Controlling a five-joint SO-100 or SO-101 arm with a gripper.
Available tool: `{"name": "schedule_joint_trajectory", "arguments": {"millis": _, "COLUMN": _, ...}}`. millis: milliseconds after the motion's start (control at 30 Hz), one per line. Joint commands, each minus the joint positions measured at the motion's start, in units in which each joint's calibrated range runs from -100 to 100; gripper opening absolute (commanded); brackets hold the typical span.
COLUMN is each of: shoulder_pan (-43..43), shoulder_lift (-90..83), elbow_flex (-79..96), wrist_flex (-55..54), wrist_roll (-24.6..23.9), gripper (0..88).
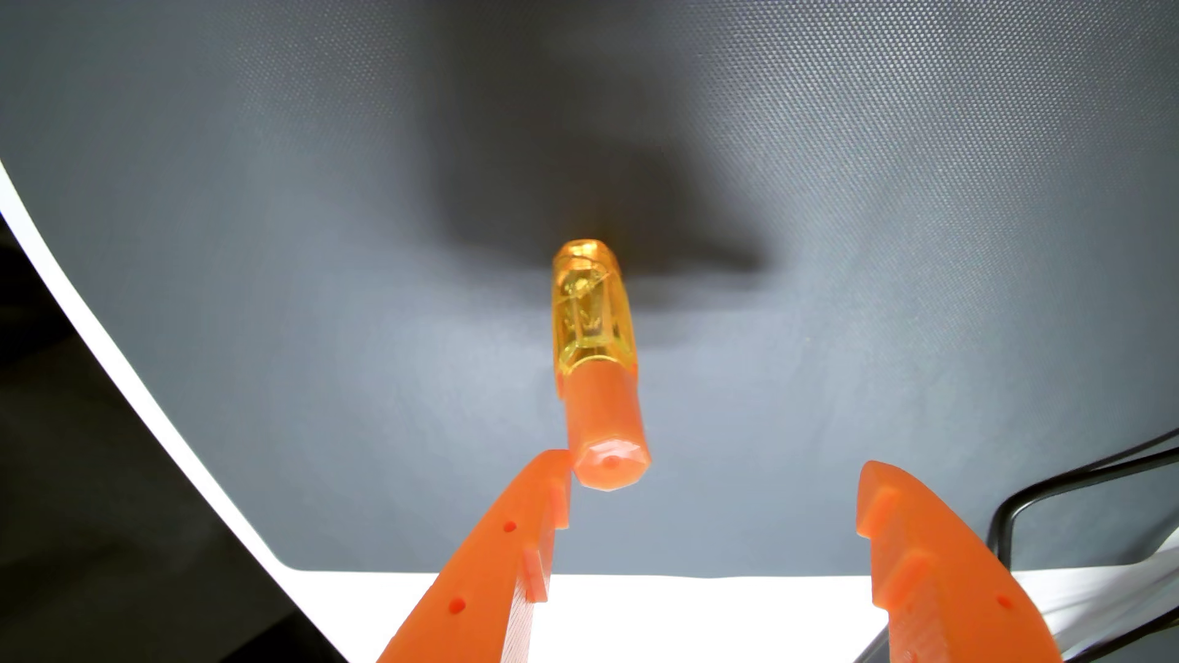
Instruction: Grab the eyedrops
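Observation:
The eyedrops bottle (596, 357) stands upright on the grey mat (255, 287) at the centre of the wrist view. Its body is clear amber and its faceted cap is orange, pointing toward the camera. My orange gripper (711, 475) comes in from the bottom edge and is open, with a wide gap between the fingers. The left fingertip (548, 472) is right beside the cap, close to touching it. The right fingertip (883, 491) stands well off to the right. Nothing is held.
The mat's near edge runs along the bottom over a white tabletop (702, 618). The table's curved white rim (115, 357) sweeps down the left, with dark floor beyond it. Black cables (1046, 491) loop in at the lower right.

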Motion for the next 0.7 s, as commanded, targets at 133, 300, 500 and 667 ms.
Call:
{"name": "schedule_joint_trajectory", "arguments": {"millis": 133, "shoulder_pan": 0.37, "shoulder_lift": 0.22, "elbow_flex": -0.29, "wrist_flex": -1.69, "wrist_roll": 0.29, "gripper": 25.7}}
{"name": "schedule_joint_trajectory", "arguments": {"millis": 300, "shoulder_pan": 2.28, "shoulder_lift": 3.02, "elbow_flex": -0.02, "wrist_flex": -3.34, "wrist_roll": 0.29, "gripper": 25.7}}
{"name": "schedule_joint_trajectory", "arguments": {"millis": 500, "shoulder_pan": 5.28, "shoulder_lift": 4.12, "elbow_flex": 0.7, "wrist_flex": -3.42, "wrist_roll": 0.29, "gripper": 25.7}}
{"name": "schedule_joint_trajectory", "arguments": {"millis": 667, "shoulder_pan": 6.77, "shoulder_lift": 4.21, "elbow_flex": 1.51, "wrist_flex": -4.55, "wrist_roll": 0.29, "gripper": 25.7}}
